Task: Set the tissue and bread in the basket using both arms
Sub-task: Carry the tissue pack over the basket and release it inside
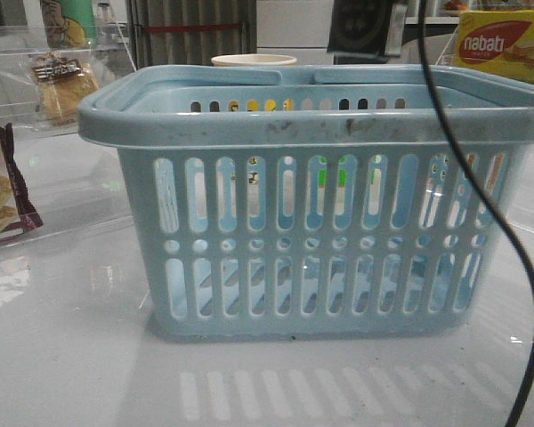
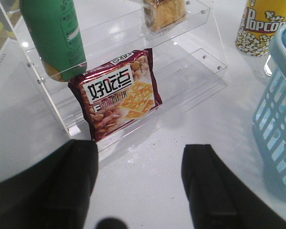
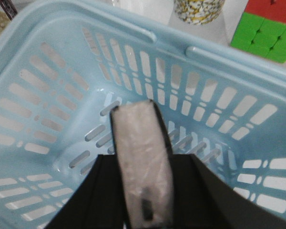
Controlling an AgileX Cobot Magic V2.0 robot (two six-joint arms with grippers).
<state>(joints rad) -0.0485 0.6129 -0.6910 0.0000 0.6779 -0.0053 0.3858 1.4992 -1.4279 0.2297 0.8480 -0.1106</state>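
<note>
The light-blue basket (image 1: 311, 124) stands in the middle of the table. My right gripper (image 3: 144, 160) is shut on the tissue (image 3: 140, 133), a narrow pack with dark edges seen edge-on, and holds it above the inside of the basket (image 3: 47, 95). The bread (image 1: 62, 84), golden-brown in a clear wrapper with a dark label, lies on the upper step of a clear acrylic shelf at the left; it also shows in the left wrist view (image 2: 164, 14). My left gripper (image 2: 140, 157) is open and empty over the bare table in front of that shelf, left of the basket (image 2: 281, 109). Neither gripper shows in the front view.
A maroon biscuit packet (image 2: 119, 93) leans on the shelf's (image 2: 190, 62) lower step, beside a green package (image 2: 55, 33). A popcorn cup (image 2: 257, 26) stands behind the basket, with a colour cube (image 3: 267, 28) and a nabati box (image 1: 503, 44) nearby. A black cable (image 1: 516, 267) hangs at the front right.
</note>
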